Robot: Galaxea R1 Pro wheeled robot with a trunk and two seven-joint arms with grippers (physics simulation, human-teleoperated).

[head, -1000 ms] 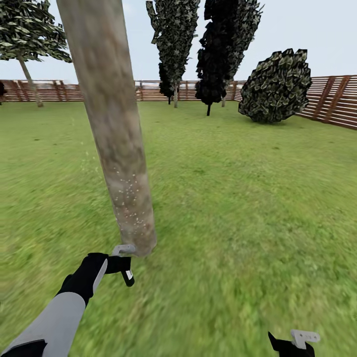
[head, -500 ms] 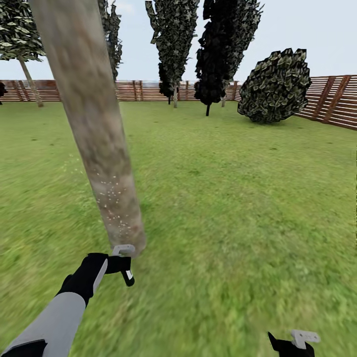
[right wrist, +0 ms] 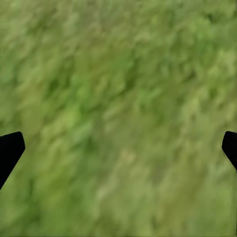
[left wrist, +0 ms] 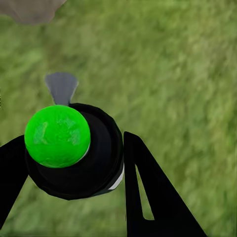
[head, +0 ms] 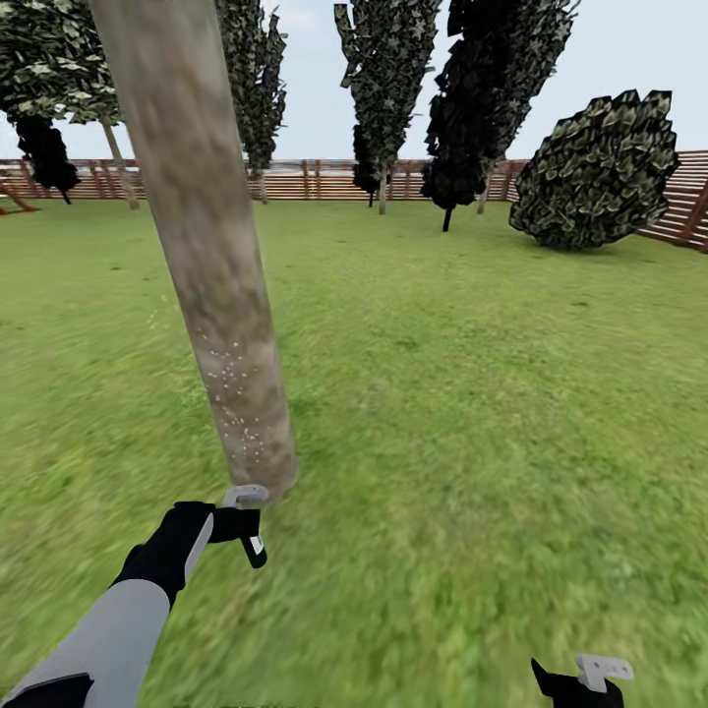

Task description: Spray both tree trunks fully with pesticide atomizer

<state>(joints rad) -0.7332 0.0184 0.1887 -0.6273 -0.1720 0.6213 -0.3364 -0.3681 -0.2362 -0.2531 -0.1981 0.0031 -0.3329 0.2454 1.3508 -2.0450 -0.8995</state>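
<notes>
Black-gloved and steady, the robot's left gripper clamps the pesticide atomizer at the near left of the lawn, its grey nozzle held just beside the foot of the leaning tree trunk. In the left wrist view the fingers hug the dark bottle on both sides, its top showing bright green. At the near right the right gripper hangs over bare grass, its jaws spread wide with nothing between them.

A scatter of pale specks marks the lower trunk; the mottled grey-beige bark above looks unmarked, so this tree seems only partly covered.

To do the step well, the nozzle should probably be tilted up and swept slowly along the trunk from the speckled band toward the higher bark, the grip kept firm so the bottle does not twist. Since the trunk leans and is wide, the far side, hidden from here, will likely need the base to circle it. The second tree to be treated may be the thin-looking trunk far off at the left by the wooden fence, though that cannot be confirmed. Slim dark trees and a round bush stand at the far right.
</notes>
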